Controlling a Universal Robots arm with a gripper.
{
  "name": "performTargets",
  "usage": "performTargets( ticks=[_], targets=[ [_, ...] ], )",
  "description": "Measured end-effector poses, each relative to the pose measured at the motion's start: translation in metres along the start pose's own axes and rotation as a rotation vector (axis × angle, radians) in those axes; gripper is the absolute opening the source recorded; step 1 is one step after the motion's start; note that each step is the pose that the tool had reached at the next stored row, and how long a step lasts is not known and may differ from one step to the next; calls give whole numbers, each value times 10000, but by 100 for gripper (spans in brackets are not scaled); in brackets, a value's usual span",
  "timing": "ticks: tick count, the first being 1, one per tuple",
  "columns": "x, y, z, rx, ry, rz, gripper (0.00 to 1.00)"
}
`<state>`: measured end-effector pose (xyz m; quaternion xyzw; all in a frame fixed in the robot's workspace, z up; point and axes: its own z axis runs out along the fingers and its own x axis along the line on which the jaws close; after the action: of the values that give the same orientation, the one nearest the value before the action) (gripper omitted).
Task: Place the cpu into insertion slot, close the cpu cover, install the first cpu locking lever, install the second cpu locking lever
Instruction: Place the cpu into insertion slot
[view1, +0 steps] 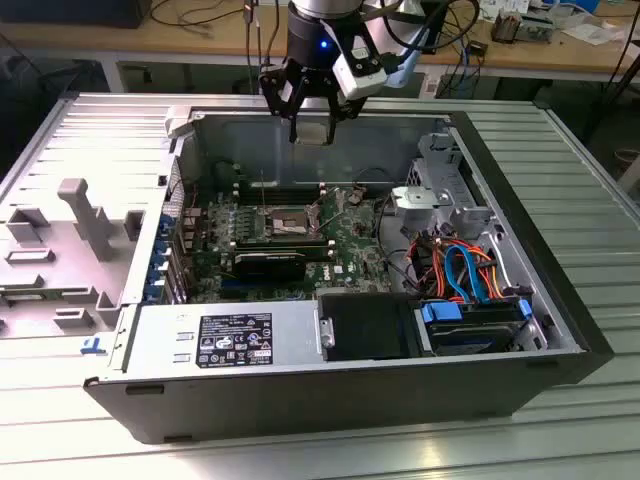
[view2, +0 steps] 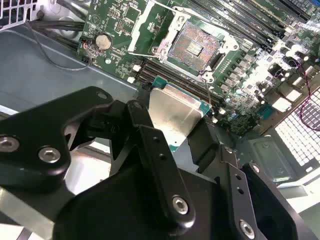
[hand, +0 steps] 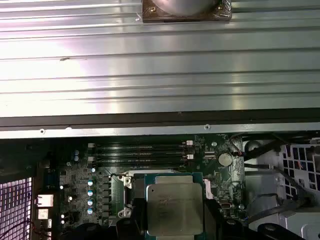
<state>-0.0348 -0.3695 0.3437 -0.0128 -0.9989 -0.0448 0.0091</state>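
Exterior view: we see the claw (view1: 315, 128) hanging over the back wall of the open computer case (view1: 300, 400), well above the motherboard (view1: 350, 250). The case sits on the ribbed metal bench (view1: 600, 250).

Claw state: closed narrow on the cpu (view2: 175, 112), with black fingers (view2: 142, 120) clamping 2 opposite edges. In both wrist views we see the dull silver lid facing the camera, with the green board edge showing around it.

Insertion slot (view2: 195, 44) is on the motherboard below, uncovered, pin field exposed. The cpu is held in the air, apart from the slot and not seated. In the first wrist view the chip lines up just beside the long memory slots (hand: 140, 150).

Cpu cover (view2: 141, 30) looks swung up at 1 edge of the slot, a thin silver frame. The locking levers look released.
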Motion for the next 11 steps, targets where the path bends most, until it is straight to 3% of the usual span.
performTargets(
  ticks=[11],
  targets=[
    [15,-74,3,-1,0,0,55]
  ],
)
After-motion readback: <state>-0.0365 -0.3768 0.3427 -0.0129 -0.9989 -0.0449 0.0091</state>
